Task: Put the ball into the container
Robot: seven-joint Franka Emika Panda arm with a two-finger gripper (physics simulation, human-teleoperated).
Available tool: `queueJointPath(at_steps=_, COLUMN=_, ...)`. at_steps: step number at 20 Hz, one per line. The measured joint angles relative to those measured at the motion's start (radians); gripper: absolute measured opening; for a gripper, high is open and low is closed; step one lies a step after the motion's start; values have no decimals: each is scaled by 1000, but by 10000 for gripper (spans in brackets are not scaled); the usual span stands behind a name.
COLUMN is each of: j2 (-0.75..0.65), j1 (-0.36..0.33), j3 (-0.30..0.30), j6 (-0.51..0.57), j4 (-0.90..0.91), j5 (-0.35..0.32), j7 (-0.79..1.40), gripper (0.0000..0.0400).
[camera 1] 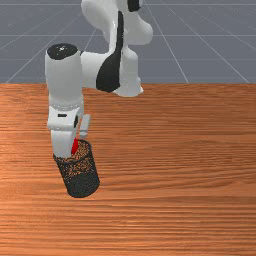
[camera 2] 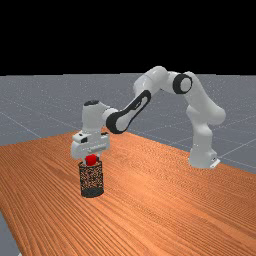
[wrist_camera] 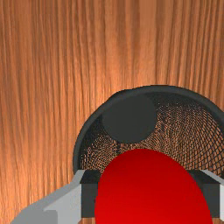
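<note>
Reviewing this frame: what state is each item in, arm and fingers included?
Container, upright, top open.
Ball, gripped, held at the container's mouth.
Fingers, closed on the ball from two sides.
Arm, bent, its hand above the container.

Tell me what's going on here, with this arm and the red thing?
A robot arm has a red ball gripped in its pincer, with a finger pressed to either side. It is holding the ball at the open mouth of a dark mesh container, which stands upright on the wooden table. The ball has not been let go yet; opening the pincer would probably be the next step.
</note>
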State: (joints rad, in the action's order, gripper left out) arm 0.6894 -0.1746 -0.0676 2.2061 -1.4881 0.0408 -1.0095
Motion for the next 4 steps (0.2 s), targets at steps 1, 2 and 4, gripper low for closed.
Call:
queueJointPath(at_steps=1, j2=-21, j1=-2, j3=4, j6=56, j4=-44, j5=-5, j7=-3, gripper=324)
queueJointPath(at_steps=2, j2=-22, j1=-1, j3=4, j6=54, j4=-51, j5=-5, j7=-2, gripper=359)
queueJointPath(at_steps=4, j2=-25, j1=0, j3=4, j6=46, j4=-50, j5=-5, j7=-2, gripper=385)
